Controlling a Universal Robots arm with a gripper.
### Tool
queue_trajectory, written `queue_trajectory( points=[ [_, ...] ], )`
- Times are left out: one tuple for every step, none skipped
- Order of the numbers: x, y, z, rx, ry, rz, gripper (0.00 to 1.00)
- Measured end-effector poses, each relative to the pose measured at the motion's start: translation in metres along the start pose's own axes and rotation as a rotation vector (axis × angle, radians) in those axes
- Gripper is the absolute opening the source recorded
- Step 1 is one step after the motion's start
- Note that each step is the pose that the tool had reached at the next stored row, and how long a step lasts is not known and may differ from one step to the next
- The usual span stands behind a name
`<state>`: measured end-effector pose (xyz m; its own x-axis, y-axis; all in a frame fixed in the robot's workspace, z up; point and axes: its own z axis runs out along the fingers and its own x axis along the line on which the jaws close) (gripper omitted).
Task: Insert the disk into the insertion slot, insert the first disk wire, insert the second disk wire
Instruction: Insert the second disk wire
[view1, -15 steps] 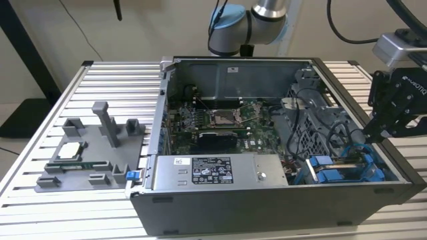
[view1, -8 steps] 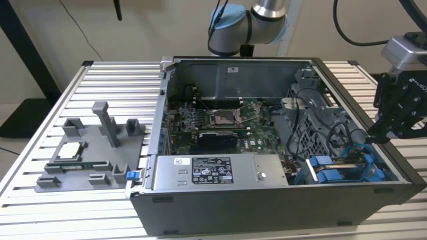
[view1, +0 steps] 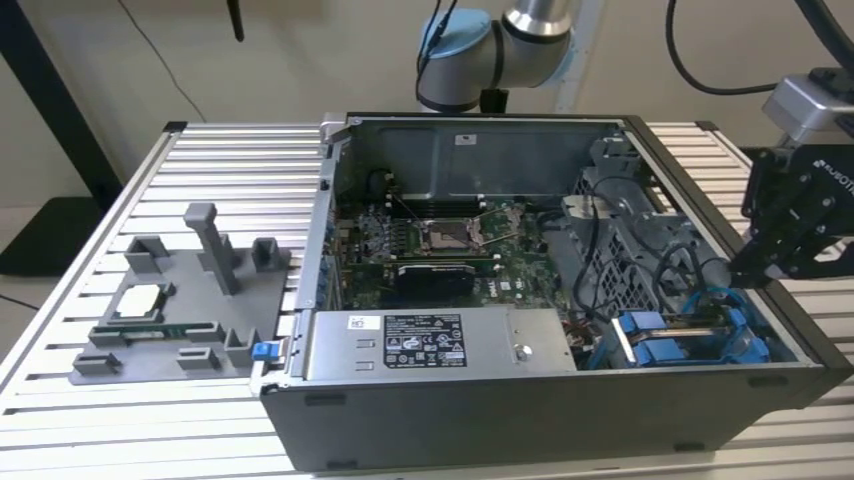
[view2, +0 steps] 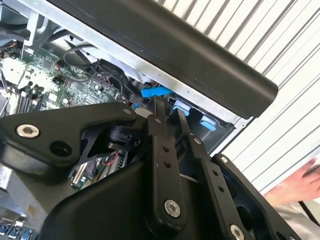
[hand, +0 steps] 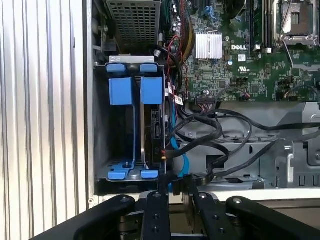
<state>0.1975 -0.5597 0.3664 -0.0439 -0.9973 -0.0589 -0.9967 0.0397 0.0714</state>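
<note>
Just ahead of the gripper (hand: 175, 184), its fingers (hand: 163, 185) slightly parted and empty, the disk (hand: 155, 130) sits in the insertion slot (hand: 152, 59) (wires apparently left to plug).

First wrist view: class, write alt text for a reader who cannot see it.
The black end effector hangs close to a grey metal drive cage holding two bright blue plastic carriers, inside an open computer case, beside black cables and a green motherboard.

Fine-print white label (view1: 423, 341) on power supply (view1: 541, 330); white logo (hand: 239, 47) on motherboard (hand: 225, 75).
</note>
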Motion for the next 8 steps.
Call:
queue_trajectory(
  points=[
    [0.0, -0.0001, 0.0006, -0.0039, -0.0015, 0.0, 1.0],
    [0.0001, -0.0003, 0.0012, -0.0074, -0.0026, 0.0, 1.0],
    [0.0001, -0.0004, 0.0018, -0.0101, -0.0041, 0.0, 1.0],
    [0.0002, -0.0004, 0.002, -0.0106, -0.0062, 0.0, 1.0],
    [0.0002, -0.0004, 0.002, -0.0107, -0.0067, 0.0, 1.0],
    [0.0002, -0.0004, 0.002, -0.0107, -0.0068, 0.0, 1.0],
    [0.0002, -0.0004, 0.002, -0.0107, -0.0069, 0.0, 1.0],
    [0.0001, -0.0005, 0.0021, -0.0107, -0.007, 0.0, 1.0]
  ],
)
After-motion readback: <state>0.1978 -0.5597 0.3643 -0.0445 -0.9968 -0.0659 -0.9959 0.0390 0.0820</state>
